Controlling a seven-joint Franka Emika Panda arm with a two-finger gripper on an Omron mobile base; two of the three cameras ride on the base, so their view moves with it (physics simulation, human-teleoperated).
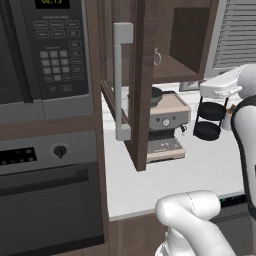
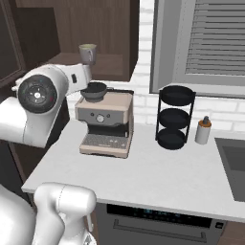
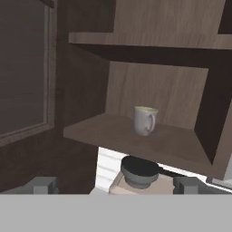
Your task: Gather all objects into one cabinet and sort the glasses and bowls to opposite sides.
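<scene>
My fingers stand spread as wide as they go, two blunt grey tips low at either side of my own view, and there is nothing between them. My gripper is empty.

Straight ahead and a little above the tips, the mug stands upright on the cabinet floor: smooth off-white ceramic, rounded body, loop handle turned to the right, pale greenish-cream rim. It is well apart from my tips, nothing touching it. From the right base view the same mug sits at the front of the open cabinet.

The cabinet is dark wood-grain, flat boards, one shelf edge running above the mug. Its open door hangs off to my left, with a long pale grey bar handle.

Below and just ahead of my tips: the espresso machine, boxy, beige, with a round black hopper on top.
</scene>
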